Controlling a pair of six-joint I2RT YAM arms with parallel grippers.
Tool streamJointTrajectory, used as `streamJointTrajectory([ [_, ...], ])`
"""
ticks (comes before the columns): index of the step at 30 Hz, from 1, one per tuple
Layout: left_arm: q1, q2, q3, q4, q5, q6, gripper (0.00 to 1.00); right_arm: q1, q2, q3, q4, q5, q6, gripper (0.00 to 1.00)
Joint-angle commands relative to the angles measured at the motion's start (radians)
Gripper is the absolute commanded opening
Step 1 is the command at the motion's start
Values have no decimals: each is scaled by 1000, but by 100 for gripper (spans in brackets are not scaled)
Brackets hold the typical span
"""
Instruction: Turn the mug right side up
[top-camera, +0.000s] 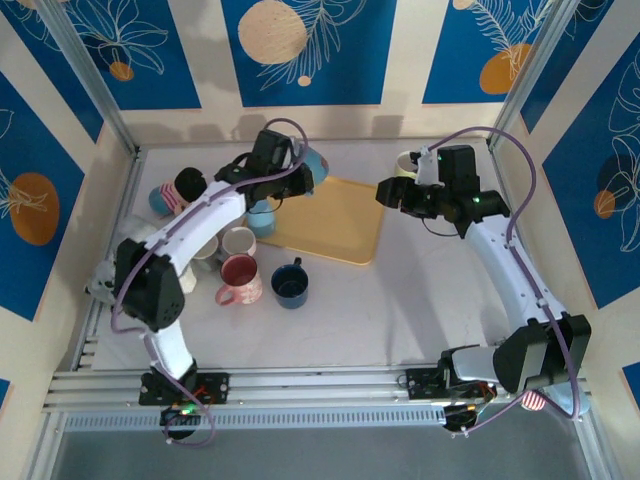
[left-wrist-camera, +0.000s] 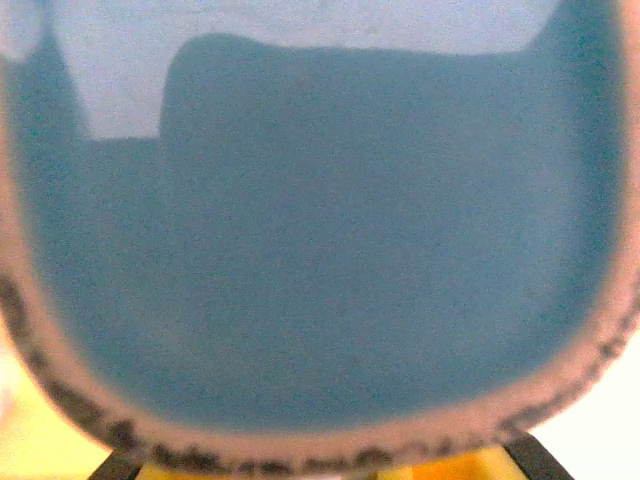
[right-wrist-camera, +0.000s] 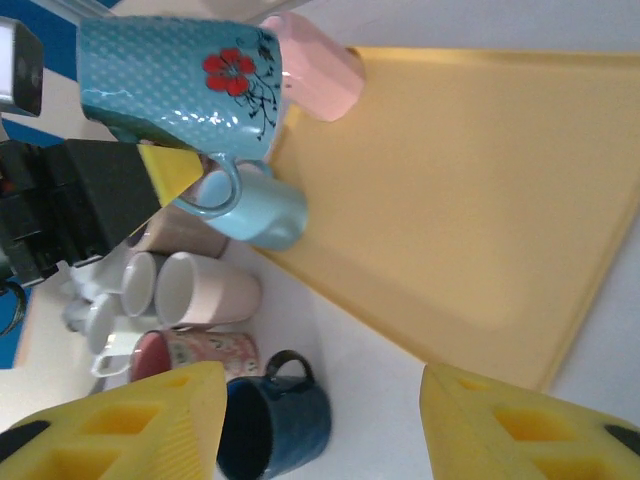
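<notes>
Fingers (right-wrist-camera: 165, 168) of left gripper (top-camera: 300, 175) pinched narrow on mug (right-wrist-camera: 180, 80) wall; right gripper (top-camera: 390, 193) half-spread, empty. Likely stiff, slippery, breakable; rim grip best.

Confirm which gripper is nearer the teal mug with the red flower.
Left. The left gripper is clamped on the teal mug, holding it by the yellow tray's far-left corner. The right gripper hangs open at the tray's opposite edge, well apart from the mug.
</notes>
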Motion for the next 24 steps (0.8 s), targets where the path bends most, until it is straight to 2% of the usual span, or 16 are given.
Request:
streamJointTrajectory([
  [1, 29, -120, -82, 309, 154, 7, 0, -8, -41, -33, 91, -163, 69, 55],
  [9, 94, -252, -250, 730, 382, -132, 0, -9, -62, -91, 322, -353, 234, 56],
  [17, 125, -245, -342, 1107, 516, -351, 0, 3, -62, -240, 785, -464, 550, 58],
  [20, 127, -225, -352, 1204, 552, -418, 0, 20, -42, -266, 925, -474, 626, 59],
  [24, 127, -216, -361, 1232, 568, -452, 0, 57, -9, -256, 997, -464, 658, 62],
])
